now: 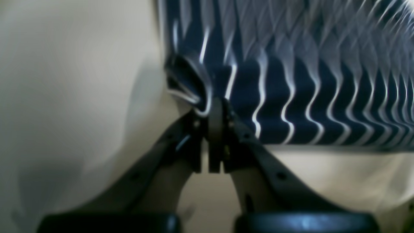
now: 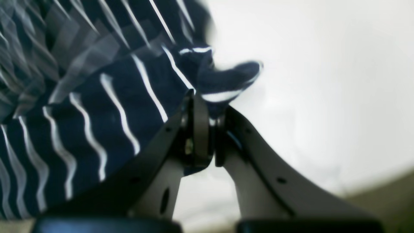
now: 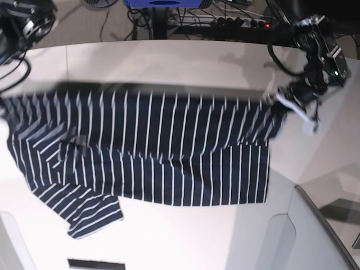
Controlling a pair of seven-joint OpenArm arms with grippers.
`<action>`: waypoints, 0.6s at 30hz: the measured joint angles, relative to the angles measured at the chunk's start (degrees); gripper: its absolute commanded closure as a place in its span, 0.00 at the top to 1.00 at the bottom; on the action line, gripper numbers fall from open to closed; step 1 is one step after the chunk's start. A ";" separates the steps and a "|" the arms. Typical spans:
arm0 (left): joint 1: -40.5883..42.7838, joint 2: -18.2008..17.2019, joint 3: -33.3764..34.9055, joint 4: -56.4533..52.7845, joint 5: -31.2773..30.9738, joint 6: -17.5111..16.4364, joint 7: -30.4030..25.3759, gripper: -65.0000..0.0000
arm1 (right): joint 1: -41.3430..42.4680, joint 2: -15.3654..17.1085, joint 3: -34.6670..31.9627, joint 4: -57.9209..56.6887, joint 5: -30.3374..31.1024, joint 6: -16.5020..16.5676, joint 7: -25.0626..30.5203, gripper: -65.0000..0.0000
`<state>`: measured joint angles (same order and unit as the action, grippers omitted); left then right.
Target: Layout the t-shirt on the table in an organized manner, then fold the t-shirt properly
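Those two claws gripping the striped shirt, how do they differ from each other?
The left claw pinches a small bunched fold at the t-shirt's edge, while the right claw grips a corner flap that pokes out past its tips. From the base camera, the left claw shows clearly at the shirt's right end; the right claw at the other end sits off the picture's edge. Both are shut on the fabric, holding it stretched over the table.

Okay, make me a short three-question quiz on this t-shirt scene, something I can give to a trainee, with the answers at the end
1. True or false: both claws are shut on the t-shirt.
2. In the base view, the loose sleeve lies at the: A) lower left B) upper right C) centre.
3. Fill in: the shirt's stripes are ____.

Key:
1. True: the left claw and right claw each pinch fabric.
2. A.
3. White, on dark navy, over the white table.
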<state>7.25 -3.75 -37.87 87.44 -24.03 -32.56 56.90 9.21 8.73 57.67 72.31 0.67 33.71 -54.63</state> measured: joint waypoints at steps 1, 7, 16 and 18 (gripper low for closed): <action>0.44 0.09 -0.11 -0.37 0.68 0.74 0.13 0.00 | -0.72 -0.70 -0.02 -0.09 0.04 0.22 0.11 0.00; 2.03 -0.52 0.33 -0.15 -0.83 0.59 -4.92 0.00 | -0.44 -0.20 -0.57 -1.14 1.92 0.81 3.65 0.00; 4.46 -0.55 0.09 -3.72 -0.39 0.59 -6.10 0.00 | -2.97 -0.50 -0.44 -2.19 1.27 0.44 3.37 0.00; 5.84 -0.57 0.39 -3.74 -0.42 0.59 -8.13 0.00 | -4.13 -0.52 -0.42 -2.21 1.40 0.44 3.98 0.00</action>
<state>13.08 -4.32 -37.47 83.70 -24.45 -31.97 48.77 5.08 8.21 57.25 70.11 2.07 34.15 -50.65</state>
